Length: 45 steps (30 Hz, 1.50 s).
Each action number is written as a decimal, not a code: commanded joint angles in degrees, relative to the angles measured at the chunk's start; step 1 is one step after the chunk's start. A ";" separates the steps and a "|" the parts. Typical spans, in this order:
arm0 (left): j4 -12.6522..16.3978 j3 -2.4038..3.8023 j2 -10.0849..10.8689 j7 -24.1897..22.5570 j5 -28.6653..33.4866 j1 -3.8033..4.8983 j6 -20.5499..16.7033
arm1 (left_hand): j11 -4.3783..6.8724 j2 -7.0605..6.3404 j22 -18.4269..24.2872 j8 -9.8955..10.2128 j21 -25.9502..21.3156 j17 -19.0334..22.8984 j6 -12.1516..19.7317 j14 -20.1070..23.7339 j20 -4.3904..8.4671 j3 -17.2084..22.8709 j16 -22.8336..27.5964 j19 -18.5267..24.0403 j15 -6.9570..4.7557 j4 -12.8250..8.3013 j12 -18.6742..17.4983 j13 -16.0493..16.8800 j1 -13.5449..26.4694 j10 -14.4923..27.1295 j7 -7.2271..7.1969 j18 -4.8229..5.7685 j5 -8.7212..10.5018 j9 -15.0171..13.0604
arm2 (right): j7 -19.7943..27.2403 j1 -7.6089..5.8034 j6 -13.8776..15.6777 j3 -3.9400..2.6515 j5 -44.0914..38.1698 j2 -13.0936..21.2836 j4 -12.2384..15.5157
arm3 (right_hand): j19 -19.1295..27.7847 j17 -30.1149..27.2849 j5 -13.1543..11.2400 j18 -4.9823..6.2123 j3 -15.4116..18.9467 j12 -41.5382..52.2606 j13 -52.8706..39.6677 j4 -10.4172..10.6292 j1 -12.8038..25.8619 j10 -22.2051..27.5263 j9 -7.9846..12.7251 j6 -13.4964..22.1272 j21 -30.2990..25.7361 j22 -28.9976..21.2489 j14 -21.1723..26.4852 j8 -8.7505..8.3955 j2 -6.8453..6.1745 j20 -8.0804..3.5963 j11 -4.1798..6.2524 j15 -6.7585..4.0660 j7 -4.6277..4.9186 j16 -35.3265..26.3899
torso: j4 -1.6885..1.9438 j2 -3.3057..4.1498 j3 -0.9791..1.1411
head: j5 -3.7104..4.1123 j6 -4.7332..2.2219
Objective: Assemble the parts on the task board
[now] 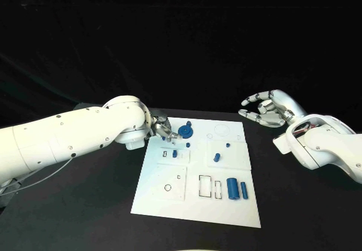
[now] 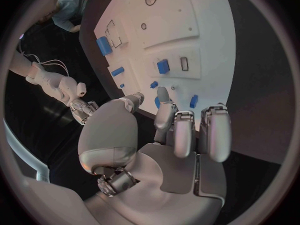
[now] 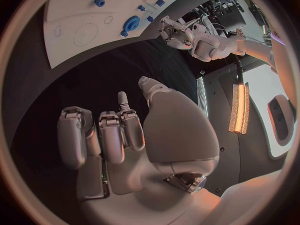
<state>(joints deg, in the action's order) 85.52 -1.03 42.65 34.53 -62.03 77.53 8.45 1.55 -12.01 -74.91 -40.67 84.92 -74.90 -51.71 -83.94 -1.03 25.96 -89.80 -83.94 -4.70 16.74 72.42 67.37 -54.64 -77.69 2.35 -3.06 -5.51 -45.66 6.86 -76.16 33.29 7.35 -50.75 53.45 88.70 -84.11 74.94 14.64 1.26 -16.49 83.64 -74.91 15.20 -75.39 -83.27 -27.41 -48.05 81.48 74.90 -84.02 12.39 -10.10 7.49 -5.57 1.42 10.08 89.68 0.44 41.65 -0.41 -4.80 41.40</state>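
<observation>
Left hand [image 1: 163, 132] over white board's [image 1: 198, 209] far-left corner, fingers beside blue gear [image 1: 185, 131], holding nothing. Right hand [image 1: 268, 109] raised off-board, fingers curled, empty.

Dim surroundings, bright board, fisheye bending

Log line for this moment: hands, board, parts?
left hand: at task board far-left corner, fingers by blue gear, grasp unclear | right hand: open, off board | two blue cylinders: lying on near-right section
</observation>
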 commanded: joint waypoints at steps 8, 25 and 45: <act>-6.63 0.39 -1.16 -0.18 -0.44 2.88 4.58 | -1.55 1.08 -3.10 4.78 -0.61 -15.10 3.67 -6.06 -0.68 -3.62 -0.20 -0.43 1.13 0.02 -2.20 -2.43 -3.34 2.16 1.90 0.47 -0.16 2.64 | 0.27 0.06 0.18 0.00 -0.45 -0.24 -0.10 | -0.11 14.55 -0.04 1.15 0.09 0.12 -7.51 0.35 0.64 0.11 -0.05 0.15 -0.32 7.80 -5.85 0.35 0.19 -0.43 0.38 -0.35 -0.14 0.19 | 0.25 0.03 -0.03 | -0.22 0.09; -17.96 -1.13 -6.82 -1.35 -0.22 1.54 7.97 | -1.78 1.41 -2.90 5.41 -0.72 -15.10 3.59 -6.06 -0.91 -4.32 -0.20 -0.30 1.36 -0.02 -2.43 -2.74 -3.94 2.46 2.12 0.42 -0.17 3.15 | 0.34 0.38 -0.01 0.00 -0.45 -0.47 0.05 | -0.10 14.52 -0.04 1.16 0.10 0.13 -7.52 0.39 0.66 0.09 -0.04 0.16 -0.34 7.78 -5.84 0.38 0.20 -0.43 0.39 -0.35 -0.15 0.18 | 0.11 0.05 -0.08 | -0.59 0.23; -20.03 -1.56 -8.39 -2.19 0.66 0.38 8.34 | -1.89 1.88 -2.91 5.75 -0.73 -15.10 3.49 -6.06 -1.05 -4.55 -0.20 -0.27 1.47 0.00 -2.41 -2.75 -4.42 2.57 2.23 0.41 -0.17 3.44 | 0.32 0.43 -0.12 0.00 -0.45 -0.68 -0.07 | -0.10 14.52 -0.04 1.16 0.10 0.13 -7.52 0.39 0.66 0.09 -0.04 0.16 -0.34 7.78 -5.84 0.38 0.20 -0.43 0.39 -0.35 -0.15 0.18 | 0.18 -0.02 0.02 | -0.53 0.64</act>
<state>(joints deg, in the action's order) 65.49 -2.61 34.41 33.24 -62.01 77.93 15.88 -0.21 -10.25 -74.91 -35.24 84.47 -74.90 -48.22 -83.94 -1.64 21.81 -89.80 -84.16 -3.66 16.83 70.28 64.65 -58.67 -75.35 4.28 -3.06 -5.51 -42.31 6.83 -75.78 33.43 7.35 -50.75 52.86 88.63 -84.11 74.91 14.64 1.26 -16.36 83.64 -74.94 15.33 -75.18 -83.27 -27.39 -48.05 81.49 74.92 -84.03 12.39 -9.88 7.49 -5.57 1.42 10.08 89.68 0.55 41.63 -0.40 -5.38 42.02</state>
